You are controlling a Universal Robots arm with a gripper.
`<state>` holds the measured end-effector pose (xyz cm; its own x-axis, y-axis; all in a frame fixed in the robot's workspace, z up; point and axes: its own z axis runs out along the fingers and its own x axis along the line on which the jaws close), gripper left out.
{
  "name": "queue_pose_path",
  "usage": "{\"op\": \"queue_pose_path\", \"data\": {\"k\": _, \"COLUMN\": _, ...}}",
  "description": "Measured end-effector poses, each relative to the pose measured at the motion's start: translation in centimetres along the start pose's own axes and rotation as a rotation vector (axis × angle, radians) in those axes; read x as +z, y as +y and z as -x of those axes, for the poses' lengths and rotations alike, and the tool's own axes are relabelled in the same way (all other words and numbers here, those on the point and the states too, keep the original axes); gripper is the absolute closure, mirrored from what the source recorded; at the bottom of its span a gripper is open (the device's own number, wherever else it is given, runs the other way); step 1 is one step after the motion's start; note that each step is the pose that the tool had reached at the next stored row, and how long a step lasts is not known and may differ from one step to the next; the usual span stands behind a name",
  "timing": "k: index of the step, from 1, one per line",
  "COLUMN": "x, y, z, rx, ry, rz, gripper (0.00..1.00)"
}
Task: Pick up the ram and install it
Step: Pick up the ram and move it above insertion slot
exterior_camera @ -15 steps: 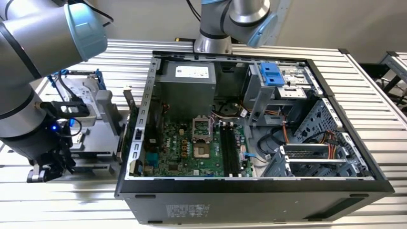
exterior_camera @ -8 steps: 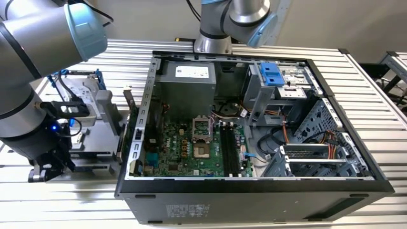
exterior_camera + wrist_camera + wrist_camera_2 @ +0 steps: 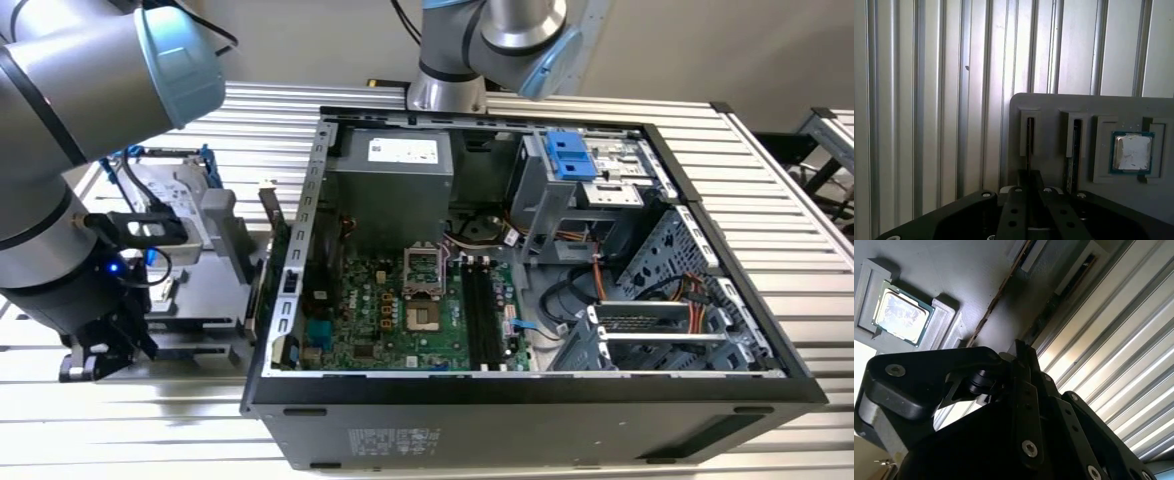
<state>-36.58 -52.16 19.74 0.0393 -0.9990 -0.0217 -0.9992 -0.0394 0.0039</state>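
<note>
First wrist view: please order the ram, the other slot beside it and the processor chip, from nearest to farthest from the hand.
1. The ram: on edge in its slot, directly in line with the hand.
2. The other slot: next to the ram, toward the chip.
3. The processor chip: beyond both slots, in its own recess of the grey holder.

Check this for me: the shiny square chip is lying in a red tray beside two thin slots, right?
Not quite. The tray is gray, not red, as the first wrist view shows. The rest is right: the shiny square chip lies in that tray, beside two thin slots.
</note>
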Motion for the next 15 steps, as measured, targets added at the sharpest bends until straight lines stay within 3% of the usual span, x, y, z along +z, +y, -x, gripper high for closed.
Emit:
{"op": "queue_pose_path", "data": {"k": 6, "x": -0.06, "y": 0.0, "z": 0.0, "rx": 0.0, "ry": 0.0001, "rz": 0.0001, "gripper": 1.0}}
{"op": "queue_pose_path", "data": {"k": 15, "x": -0.81, "y": 0.0, "z": 0.02, "rx": 0.0, "ry": 0.0001, "rz": 0.0002, "gripper": 1.0}}
